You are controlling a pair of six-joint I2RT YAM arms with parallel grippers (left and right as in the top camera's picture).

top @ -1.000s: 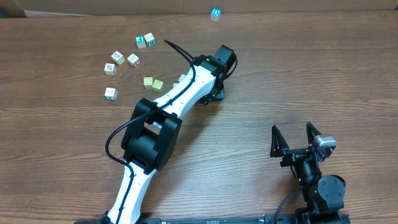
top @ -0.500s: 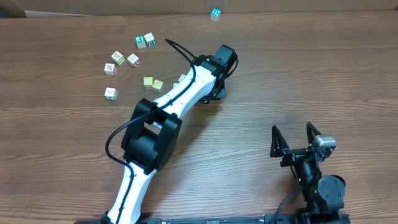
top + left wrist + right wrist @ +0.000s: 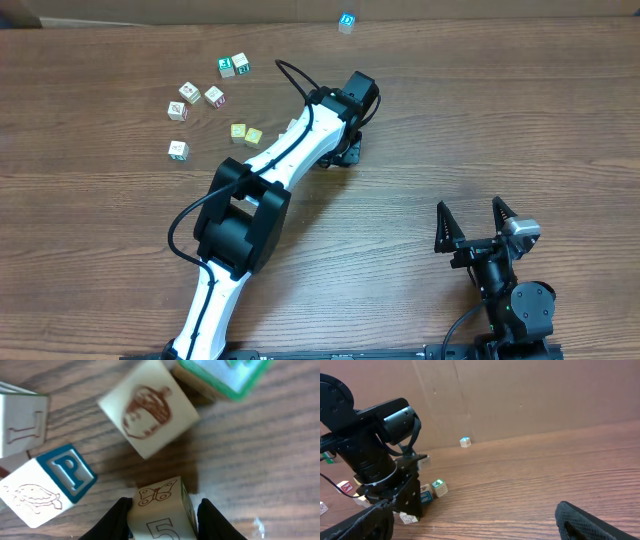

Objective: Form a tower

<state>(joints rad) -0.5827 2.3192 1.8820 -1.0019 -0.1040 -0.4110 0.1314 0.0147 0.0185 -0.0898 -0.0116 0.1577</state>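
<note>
Overhead: a lone cube stands unchanged at the desk's (image 3: 450, 120) far edge. Left wrist: the left claw (image 3: 164, 510) has narrowed onto the 5 cube (image 3: 159, 497) — touching it, I judge, but opening again comes next. Right wrist: the right claw (image 3: 477, 522) gapes wide, idle.

A brown wooden table (image 3: 500, 120) holds little cubes. Two yellow cubes (image 3: 238, 132) sit side by side. Two green cubes (image 3: 227, 67) touch farther back. Three pale cubes (image 3: 189, 92) bunch nearby, and one lone cube (image 3: 177, 149) sits apart. A cardboard wall (image 3: 520, 395) stands behind.
</note>
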